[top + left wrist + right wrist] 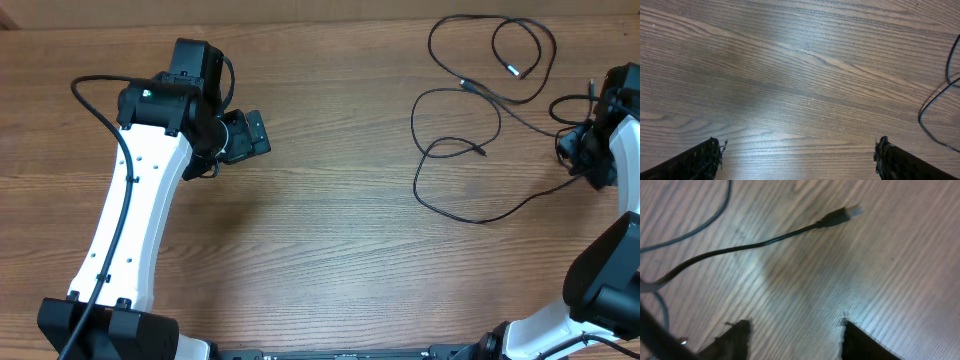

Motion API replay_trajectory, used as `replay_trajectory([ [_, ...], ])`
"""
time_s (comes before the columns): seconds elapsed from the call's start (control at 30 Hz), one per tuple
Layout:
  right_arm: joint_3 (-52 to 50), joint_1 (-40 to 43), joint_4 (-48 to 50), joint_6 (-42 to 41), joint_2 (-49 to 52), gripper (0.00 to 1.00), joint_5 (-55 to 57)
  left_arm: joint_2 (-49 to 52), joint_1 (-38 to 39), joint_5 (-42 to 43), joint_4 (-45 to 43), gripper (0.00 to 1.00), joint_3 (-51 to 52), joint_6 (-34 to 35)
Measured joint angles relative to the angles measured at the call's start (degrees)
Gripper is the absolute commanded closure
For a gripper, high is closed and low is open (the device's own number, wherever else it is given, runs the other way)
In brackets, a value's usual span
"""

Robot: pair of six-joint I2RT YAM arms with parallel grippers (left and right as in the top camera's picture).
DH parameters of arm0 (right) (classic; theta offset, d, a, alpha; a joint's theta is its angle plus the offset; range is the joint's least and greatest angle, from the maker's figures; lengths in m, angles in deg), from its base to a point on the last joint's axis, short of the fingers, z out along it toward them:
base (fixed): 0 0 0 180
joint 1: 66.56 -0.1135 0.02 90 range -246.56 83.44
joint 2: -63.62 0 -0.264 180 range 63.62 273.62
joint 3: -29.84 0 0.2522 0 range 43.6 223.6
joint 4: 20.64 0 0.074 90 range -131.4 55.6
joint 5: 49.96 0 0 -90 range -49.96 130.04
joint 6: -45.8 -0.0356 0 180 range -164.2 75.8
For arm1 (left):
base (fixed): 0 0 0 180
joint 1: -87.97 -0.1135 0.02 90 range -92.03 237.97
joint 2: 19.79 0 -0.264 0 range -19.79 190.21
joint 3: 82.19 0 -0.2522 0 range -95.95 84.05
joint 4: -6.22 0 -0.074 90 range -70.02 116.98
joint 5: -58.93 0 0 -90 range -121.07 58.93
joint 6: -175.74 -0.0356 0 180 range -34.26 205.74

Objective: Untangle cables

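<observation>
1. Cables: thin black cords in loose overlapping loops on the far right part of the wooden table. Most lie flat on the wood, one lifted near the right gripper.
2. Only the overhead view shows the whole spread. It has a big loop at the top and a lower loop, and one strand runs right toward the right gripper.
3. Right wrist view shows detail the overhead view lacks. One cord ends in a plug with a light metal tip, lying on the wood ahead of the fingers. More strands sit blurred at the left edge.
4. Right gripper: jaws parted, bare wood between the fingertips, nothing gripped. It sits at the right end of the cables. From overhead I can't tell whether it touches a cord.
5. Left wrist view catches only a curved bit of cable at its right edge. The rest is plain wood grain.
6. Left gripper: jaws wide apart, empty, over bare table. Overhead puts it on the left side, well apart from the cables.
</observation>
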Motion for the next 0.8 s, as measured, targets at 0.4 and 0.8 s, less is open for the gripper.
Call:
replay_trajectory([
  [0.4,-0.1,1.4,-4.6,-7.9,0.0,0.0,7.9,0.0,0.0,0.0,0.2,0.0,0.0,0.0],
  [0.8,7.7,1.3,-10.4,-7.6,-2.2,0.0,1.6,0.0,0.0,0.0,0.1,0.0,0.0,0.0],
])
